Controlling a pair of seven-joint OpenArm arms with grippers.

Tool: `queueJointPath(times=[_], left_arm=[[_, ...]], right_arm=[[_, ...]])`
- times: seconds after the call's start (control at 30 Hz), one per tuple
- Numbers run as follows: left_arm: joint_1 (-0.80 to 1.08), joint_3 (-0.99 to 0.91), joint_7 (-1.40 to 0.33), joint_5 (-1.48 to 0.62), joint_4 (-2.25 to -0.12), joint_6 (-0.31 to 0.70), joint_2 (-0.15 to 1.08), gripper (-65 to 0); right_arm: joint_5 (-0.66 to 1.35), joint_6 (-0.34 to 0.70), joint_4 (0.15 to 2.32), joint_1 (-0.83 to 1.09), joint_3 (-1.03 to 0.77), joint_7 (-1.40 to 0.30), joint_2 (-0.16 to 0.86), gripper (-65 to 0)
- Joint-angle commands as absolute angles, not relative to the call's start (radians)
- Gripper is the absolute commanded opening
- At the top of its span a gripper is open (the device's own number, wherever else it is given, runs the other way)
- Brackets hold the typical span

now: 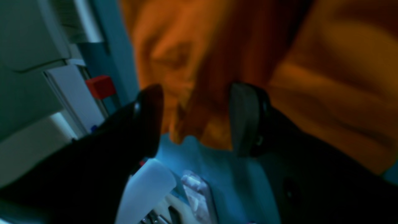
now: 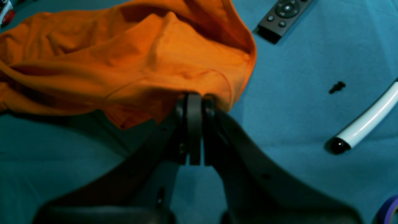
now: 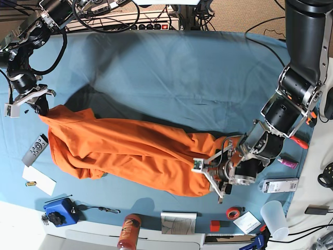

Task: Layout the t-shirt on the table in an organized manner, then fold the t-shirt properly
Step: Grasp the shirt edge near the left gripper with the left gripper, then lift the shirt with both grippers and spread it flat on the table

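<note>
The bright orange t-shirt (image 3: 135, 148) lies stretched in a crumpled band across the blue-teal table (image 3: 182, 73). My right gripper (image 3: 37, 107) is at the shirt's left end. In the right wrist view it (image 2: 195, 96) is shut on an edge of the shirt (image 2: 124, 62), which is lifted well off the table (image 2: 311, 109). My left gripper (image 3: 216, 179) is at the shirt's right end. In the blurred left wrist view it (image 1: 199, 90) stands open, with the shirt (image 1: 326, 77) hanging between and beyond its fingers (image 1: 245, 118) above the table (image 1: 211, 161).
A remote (image 3: 35, 149) (image 2: 283, 15), a white paper (image 3: 39, 179) and a blue box (image 3: 61, 211) lie front left. An orange-lidded bottle (image 3: 129, 232), red tape roll (image 3: 234, 212) and cup (image 3: 274, 216) line the front edge. A white tube (image 2: 367, 119) and a black screw (image 2: 337, 87) lie near my right gripper.
</note>
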State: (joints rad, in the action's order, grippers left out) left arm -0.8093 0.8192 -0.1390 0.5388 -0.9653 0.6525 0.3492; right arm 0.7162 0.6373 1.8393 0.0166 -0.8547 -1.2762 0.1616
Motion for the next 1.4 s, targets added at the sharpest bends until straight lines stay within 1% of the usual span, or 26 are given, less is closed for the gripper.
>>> queueJointPath(times=[0.0,0.1,0.17,0.27,0.33,0.43,0.5,0.6,0.77,0.8,1.0,1.07,1.13,1.23,1.27,1.33,1.37], left_arm=[[-0.847,0.828,-0.133,0.539,-0.972,0.619,0.349,-31.3],[-0.848,0.855,-0.134,0.539,-0.945,0.534,0.344,-32.1],[-0.849,0.855,-0.134,0.538,-0.931,0.489,0.344,-34.0],[-0.848,0.855,-0.134,0.525,-0.920,0.474,0.344,-37.5],[-0.847,0.855,-0.134,0.490,-0.916,0.469,0.344,-42.3],[-0.846,0.855,-0.134,0.457,-0.916,0.463,0.344,-53.8],[-0.846,0.855,-0.134,0.432,-0.916,0.460,0.344,-59.8],[-0.846,0.855,-0.152,0.399,-0.916,0.406,0.344,-65.0],[-0.848,0.855,-0.300,0.328,-0.921,0.272,0.344,-65.0],[-0.847,0.855,-0.323,0.328,-0.921,0.259,0.344,-65.0],[-0.846,0.855,-0.349,0.328,-0.921,0.262,0.353,-65.0],[-0.846,0.855,-0.390,0.328,-0.923,0.250,0.352,-65.0],[-0.846,0.855,-0.481,0.328,-0.941,0.168,0.352,-65.0],[-0.849,0.854,-0.685,0.338,-1.003,-0.020,0.364,-65.0],[-0.848,0.853,-0.750,0.352,-1.037,-0.068,0.374,-65.0],[-0.848,0.852,-0.869,0.374,-1.113,-0.135,0.402,-65.0],[-0.848,0.852,-0.915,0.389,-1.154,-0.150,0.419,-65.0]], right_arm=[[0.737,0.641,1.857,0.006,-0.857,-1.254,0.180,-65.0],[0.737,0.641,1.857,0.006,-0.857,-1.254,0.180,-65.0],[0.737,0.641,1.857,0.006,-0.857,-1.254,0.180,-65.0],[0.737,0.647,1.857,0.006,-0.857,-1.254,0.180,-65.0],[0.737,0.659,1.857,0.006,-0.857,-1.254,0.180,-65.0],[0.737,0.658,1.857,0.006,-0.857,-1.254,0.180,-65.0],[0.737,0.658,1.857,0.006,-0.857,-1.254,0.180,-65.0],[0.737,0.658,1.857,0.006,-0.857,-1.254,0.180,-65.0],[0.737,0.659,1.857,0.006,-0.857,-1.253,0.180,-65.0],[0.737,0.658,1.857,0.006,-0.857,-1.251,0.180,-65.0],[0.736,0.659,1.857,0.006,-0.857,-1.250,0.180,-65.0],[0.737,0.658,1.857,0.006,-0.857,-1.249,0.180,-65.0],[0.736,0.659,1.857,0.005,-0.857,-1.240,0.181,-65.0],[0.737,0.658,1.857,0.002,-0.857,-1.176,0.184,-65.0],[0.737,0.658,1.857,-0.004,-0.857,-1.161,0.187,-65.0],[0.737,0.658,1.857,-0.028,-0.857,-1.151,0.203,-65.0],[0.738,0.658,1.857,-0.045,-0.856,-1.151,0.215,-65.0]])
